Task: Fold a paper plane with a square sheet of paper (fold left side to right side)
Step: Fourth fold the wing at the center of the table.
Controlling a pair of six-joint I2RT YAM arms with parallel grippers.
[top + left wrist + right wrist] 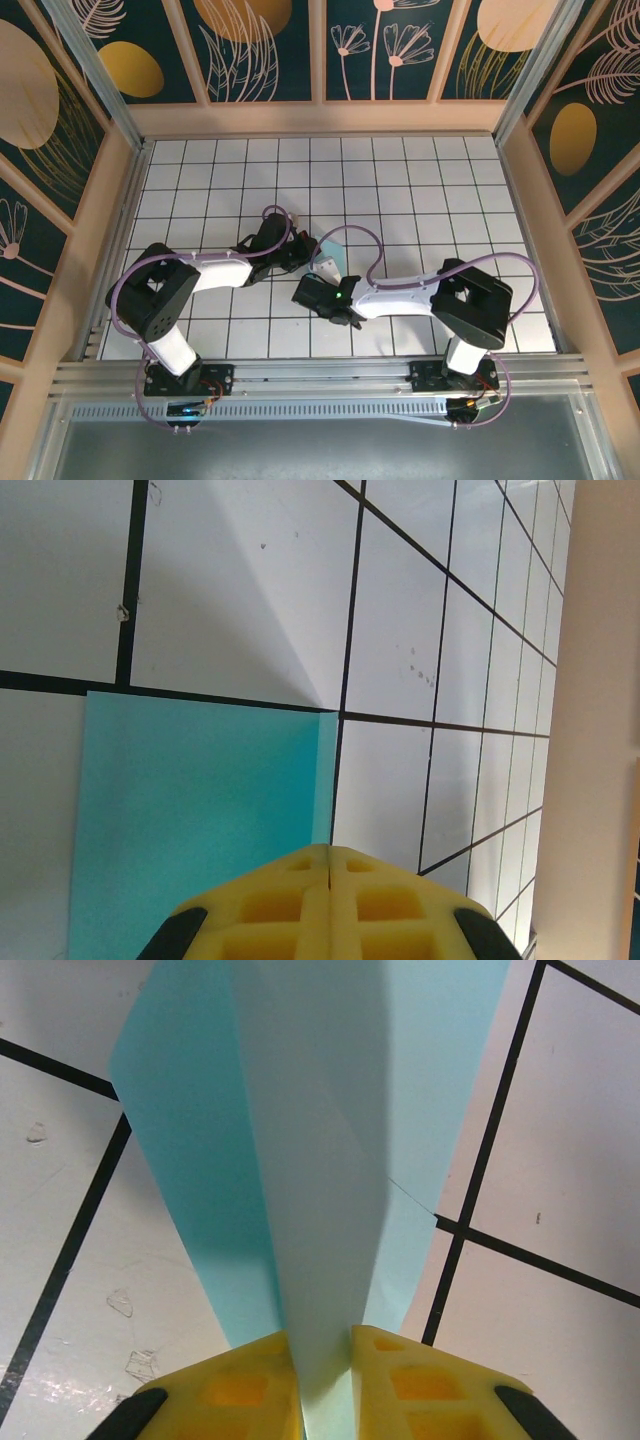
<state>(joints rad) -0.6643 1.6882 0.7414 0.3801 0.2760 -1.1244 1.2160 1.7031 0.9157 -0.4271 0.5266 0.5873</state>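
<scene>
The square sheet of paper (331, 262) is turquoise and lies partly folded on the white grid table, between the two grippers. In the left wrist view a flat part of the sheet (200, 810) has its right edge along a black grid line. My left gripper (330, 852) is shut, its yellow fingertips together over that edge. In the top view the left gripper (303, 252) stands at the sheet's left side. My right gripper (325, 1360) is closing on a raised fold of the sheet (310, 1160), which stands up between its yellow fingers. The paper plane is this partly folded sheet.
White tiles with black grid lines cover the table (440, 190). A wooden frame wall (600, 730) runs along the right of the left wrist view. Both arms reach inward from the near rail (320, 375), and their grippers stand close together mid-table.
</scene>
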